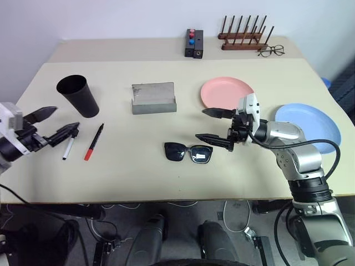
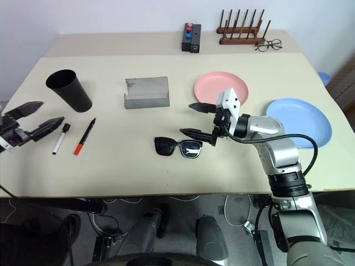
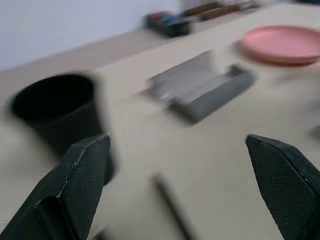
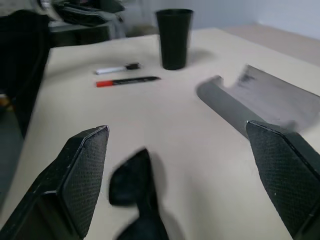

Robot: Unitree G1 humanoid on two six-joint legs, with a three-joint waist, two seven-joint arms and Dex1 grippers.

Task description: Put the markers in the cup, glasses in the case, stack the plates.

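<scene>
Left eye view: two markers (image 1: 81, 142), two plates (image 1: 226, 92), both pincers (image 1: 215, 126) released.

Left gripper (image 1: 54, 124): at the near left, reaching in level and angled toward the right; two black fingers spread wide, nothing between them. Left wrist and forearm cut off by the picture's left edge.

Right gripper (image 1: 213, 125): at centre right, pointing level toward the left; fingers (image 1: 212, 138) splayed wide, one above the other, empty. White wrist housing just behind the fingers. Silver forearm bent back and down toward the near right, black cable looping alongside.
</scene>
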